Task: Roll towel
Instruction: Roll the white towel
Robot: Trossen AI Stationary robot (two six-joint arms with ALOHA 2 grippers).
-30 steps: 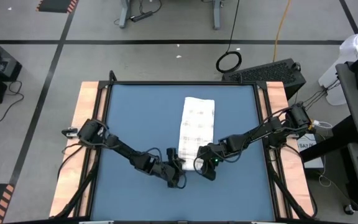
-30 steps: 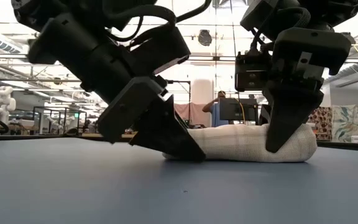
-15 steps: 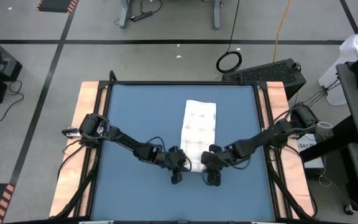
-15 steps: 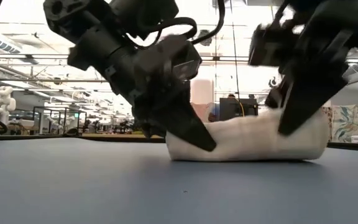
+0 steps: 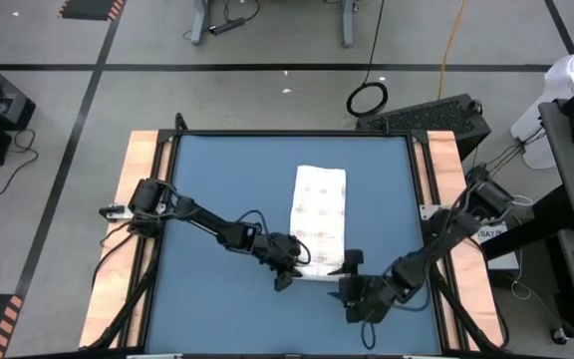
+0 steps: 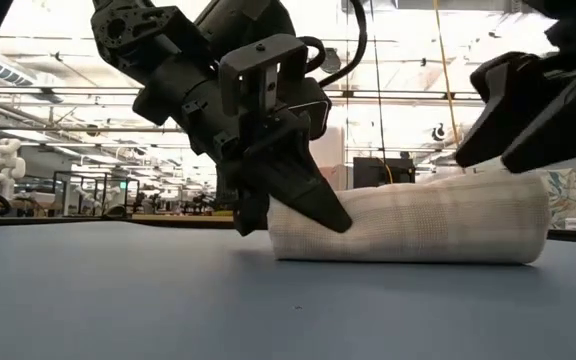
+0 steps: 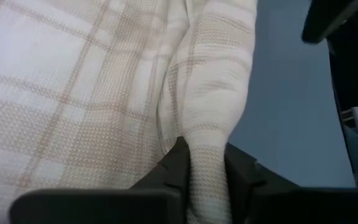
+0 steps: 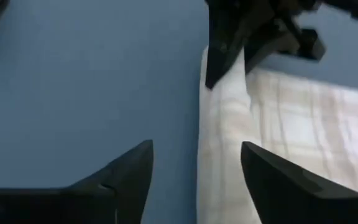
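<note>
1. The towel (image 5: 318, 221) lies near the middle of the blue worktop (image 5: 217, 179). It is a long flat strip, and its end nearest to the arms is already turned over into a thick roll.

2. The left claw (image 5: 294, 266) is at the left end of this roll. In the left wrist view its two fingers (image 7: 179, 165) stand narrow and pinch a fold of the cloth between them. I judge that this grip keeps the rolled part tight, so that it does not open again.

3. In the low view the same claw comes down at a slant onto the roll (image 6: 408, 222), and its tips touch the cloth close to the worktop. The roll looks firm and round there.

4. The right claw (image 5: 352, 279) is apart from the towel, just beside the right end of the roll and a little toward the near edge of the worktop. Its fingers (image 8: 129, 171) stand wide and hold nothing; the blue surface is visible between them.

5. My judgement is that the right claw is free so it can take a new hold further on, while the left one guards the roll.

6. Most of the towel is still flat, so the rolling is only begun.
</note>
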